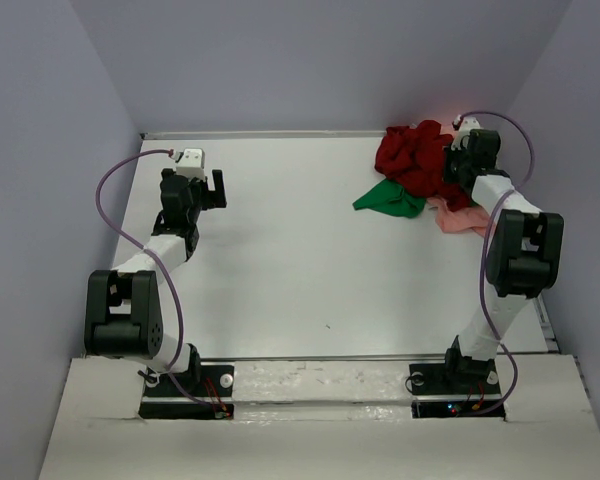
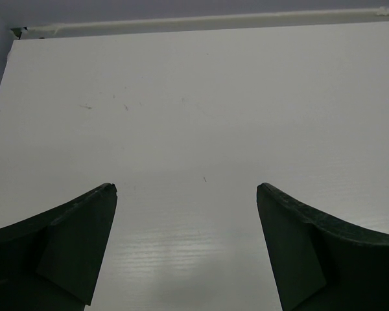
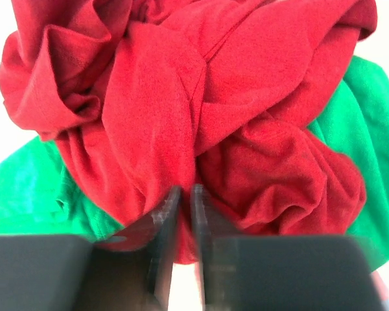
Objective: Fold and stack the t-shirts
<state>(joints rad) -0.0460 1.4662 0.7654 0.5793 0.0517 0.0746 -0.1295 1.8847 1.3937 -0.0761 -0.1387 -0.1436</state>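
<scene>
**So, where do you even grab a balled-up tee?**

Right gripper (image 3: 185,191) has its jaws squeezed down to a thin slit. From the wrist view it looks like they're pinching a small fold at the near bottom edge of the red shirt (image 3: 181,97). That's a nip of cloth, not a real handful.

Just past the fingers the red shirt is a crumpled ball, all creases and no flat panel showing. It sits on top of the green shirt (image 3: 369,129), which pokes out on both sides underneath. The pink shirt (image 1: 465,218) peeks out beside the arm on the right of the heap. All three are bunched together in the far right corner of the table (image 1: 300,260).

Left gripper (image 2: 187,188) is wide open over bare table on the far left, nothing between its fingers, well apart from the shirts.

My take on handling: this stuff is light, floppy and not fragile, so squeezing hard won't hurt it. The catch is that it has no stiffness, so it'll just drape and drag whatever it's tangled with. I can't make out a collar or hem in that wad. I'd say go for a shoulder seam or hem edge once one shows, since a random mid-cloth fold only lifts a lump, and green may ride along.
</scene>
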